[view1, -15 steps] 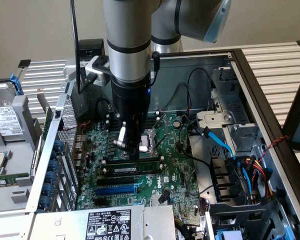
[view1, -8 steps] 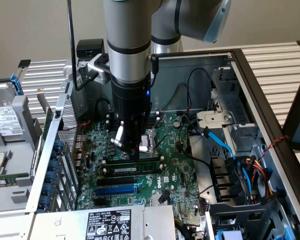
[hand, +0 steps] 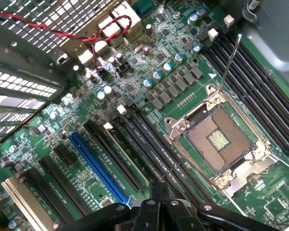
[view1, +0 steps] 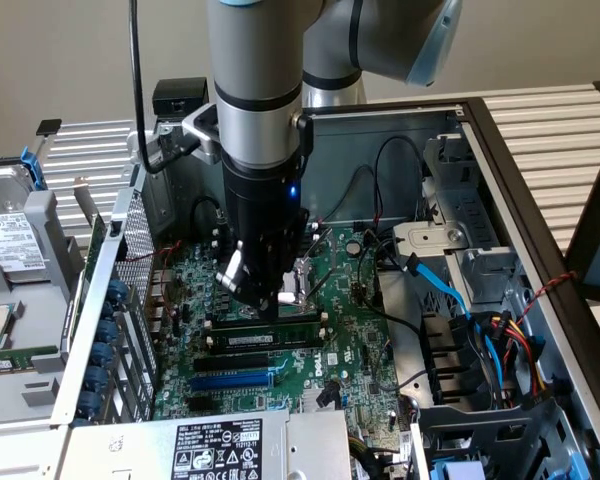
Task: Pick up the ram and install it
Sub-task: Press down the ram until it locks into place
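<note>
The ram, a long thin green stick with a white label, stands on edge in one of the black slots on the motherboard. My gripper reaches straight down into the open computer case, its tips just behind the ram's top edge. Whether they touch it I cannot tell. In the wrist view my gripper is shut with its dark fingers pressed together, nothing between them, over the row of black slots.
A bare CPU socket with its lever raised lies beside the slots. A blue expansion slot runs parallel to them. Blue and black cables and drive cages crowd the exterior view's right. A power supply sits at the front.
</note>
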`<state>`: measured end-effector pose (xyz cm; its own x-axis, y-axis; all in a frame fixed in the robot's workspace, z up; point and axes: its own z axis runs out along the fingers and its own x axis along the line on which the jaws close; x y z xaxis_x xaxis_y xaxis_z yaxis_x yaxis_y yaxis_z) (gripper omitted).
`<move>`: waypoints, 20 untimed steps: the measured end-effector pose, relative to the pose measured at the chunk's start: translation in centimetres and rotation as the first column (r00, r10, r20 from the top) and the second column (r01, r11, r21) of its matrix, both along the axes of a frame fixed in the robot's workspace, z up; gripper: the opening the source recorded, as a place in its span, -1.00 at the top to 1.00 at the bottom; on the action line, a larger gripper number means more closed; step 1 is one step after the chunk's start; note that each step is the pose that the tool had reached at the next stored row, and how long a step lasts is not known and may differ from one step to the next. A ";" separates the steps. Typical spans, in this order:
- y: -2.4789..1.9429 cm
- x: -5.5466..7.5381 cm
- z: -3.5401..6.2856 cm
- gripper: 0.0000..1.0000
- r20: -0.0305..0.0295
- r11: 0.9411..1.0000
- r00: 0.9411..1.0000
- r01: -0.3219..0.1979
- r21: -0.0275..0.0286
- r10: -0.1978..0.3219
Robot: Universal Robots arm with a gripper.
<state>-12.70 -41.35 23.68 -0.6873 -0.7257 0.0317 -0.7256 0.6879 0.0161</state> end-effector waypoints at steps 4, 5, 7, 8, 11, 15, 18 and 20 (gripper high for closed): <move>0.00 0.0 -0.08 0.79 0.000 0.998 0.998 0.070 0.000 -0.070; 0.00 0.0 -0.11 0.79 0.000 0.996 0.996 0.087 0.000 -0.087; 0.00 0.0 -0.16 0.79 0.000 0.992 0.992 0.124 0.000 -0.124; 0.00 0.0 -0.19 0.79 0.000 0.990 0.990 0.141 0.000 -0.141; 0.00 0.0 -0.27 0.79 0.000 0.981 0.981 0.194 0.000 -0.194; 0.00 0.0 -0.38 0.79 0.000 0.964 0.964 0.265 0.000 -0.265; 0.00 0.0 -0.46 0.79 0.000 0.948 0.948 0.317 0.000 -0.317; 0.00 0.0 -0.52 0.79 0.000 0.936 0.936 0.351 0.000 -0.351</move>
